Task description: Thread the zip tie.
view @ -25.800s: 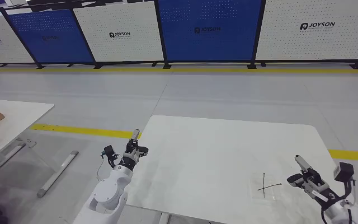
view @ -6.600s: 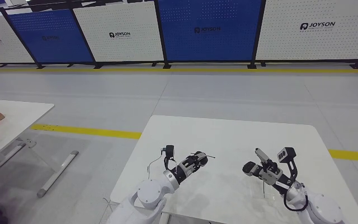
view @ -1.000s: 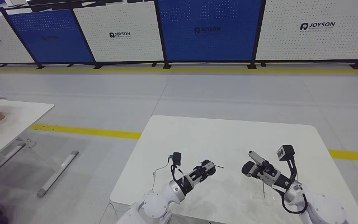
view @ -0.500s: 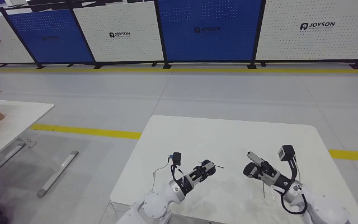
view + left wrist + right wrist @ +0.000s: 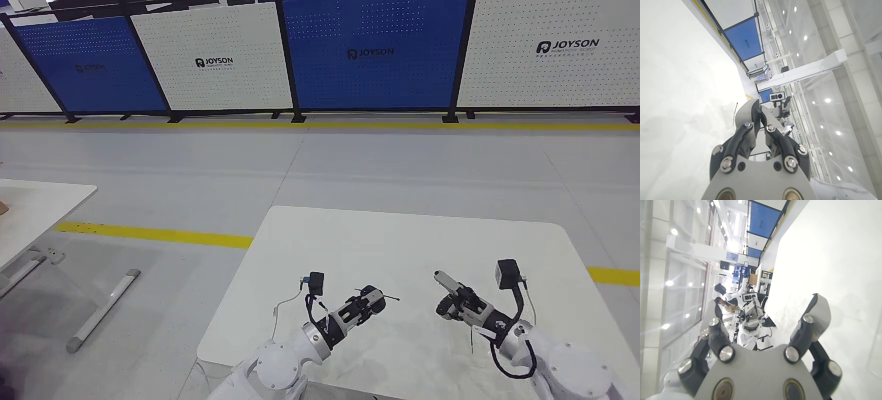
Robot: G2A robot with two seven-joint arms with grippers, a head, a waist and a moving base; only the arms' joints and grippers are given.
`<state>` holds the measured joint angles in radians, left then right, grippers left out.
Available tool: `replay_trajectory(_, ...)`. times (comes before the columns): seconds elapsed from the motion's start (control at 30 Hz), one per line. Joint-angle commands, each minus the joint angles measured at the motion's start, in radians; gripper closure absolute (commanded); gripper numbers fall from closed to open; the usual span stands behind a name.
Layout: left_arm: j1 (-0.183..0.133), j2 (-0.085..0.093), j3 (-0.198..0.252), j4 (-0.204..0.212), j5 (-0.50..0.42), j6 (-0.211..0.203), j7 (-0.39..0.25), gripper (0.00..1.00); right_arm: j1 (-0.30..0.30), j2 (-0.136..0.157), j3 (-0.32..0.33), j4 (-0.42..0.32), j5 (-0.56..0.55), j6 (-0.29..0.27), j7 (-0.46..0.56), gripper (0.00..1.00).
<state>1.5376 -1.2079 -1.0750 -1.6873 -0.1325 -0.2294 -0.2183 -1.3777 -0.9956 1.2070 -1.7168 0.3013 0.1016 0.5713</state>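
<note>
My left gripper [image 5: 370,298] is held well above the white table [image 5: 400,240] near its front edge, shut on a thin black zip tie [image 5: 386,297] whose end sticks out toward the right arm. In the left wrist view the fingers [image 5: 753,113] are pressed together on a small black piece [image 5: 759,110]. My right gripper [image 5: 444,289] is open a short way to the right, facing the left one, with nothing between its fingers [image 5: 817,306]. The right wrist view looks past them at the left gripper [image 5: 751,310] farther off.
A second black zip tie [image 5: 735,112] lies on a clear plastic sheet [image 5: 727,118] on the table below the right arm, also visible from above as a zip tie [image 5: 472,342]. Behind the table are grey floor and blue and white panels [image 5: 370,55].
The right gripper has moved well to the left, toward the left gripper. The left arm has moved toward the middle and its gripper has closed on the zip tie.
</note>
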Motion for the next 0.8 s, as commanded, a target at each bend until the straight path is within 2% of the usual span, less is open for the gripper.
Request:
replay_trajectory(0.0, 0.0, 0.0, 0.0, 0.0, 0.0, 0.0, 0.0, 1.0, 0.002, 0.0, 0.022, -0.01, 0.015, 0.036, -0.016, 0.0)
replay_trajectory(0.07, 0.0, 0.0, 0.0, 0.0, 0.0, 0.0, 0.0, 1.0, -0.007, 0.002, 0.043, -0.014, 0.039, 0.062, -0.007, 0.0)
replay_trajectory(0.1, 0.0, 0.0, 0.0, 0.0, 0.0, 0.0, 0.0, 1.0, -0.007, 0.004, 0.058, -0.016, 0.036, 0.107, -0.014, 0.0)
replay_trajectory(0.13, 0.0, 0.0, 0.0, 0.0, 0.0, 0.0, 0.0, 1.0, -0.006, 0.005, 0.062, -0.019, 0.033, 0.117, -0.02, 0.0)
replay_trajectory(0.53, 0.0, 0.0, 0.0, 0.0, 0.0, 0.0, 0.0, 1.0, -0.009, 0.004, 0.063, -0.016, 0.034, 0.118, -0.028, 0.0)
replay_trajectory(0.57, 0.0, 0.0, 0.0, 0.0, 0.0, 0.0, 0.0, 1.0, -0.01, 0.004, 0.066, -0.016, 0.031, 0.136, -0.038, 0.0)
replay_trajectory(0.67, 0.0, 0.0, 0.0, 0.0, 0.0, 0.0, 0.0, 1.0, -0.003, 0.01, 0.088, -0.054, 0.01, 0.238, -0.024, 0.0)
replay_trajectory(0.77, 0.0, 0.0, 0.0, 0.0, 0.0, 0.0, 0.0, 1.0, -0.017, 0.021, 0.12, -0.073, 0.006, 0.238, 0.001, 0.0)
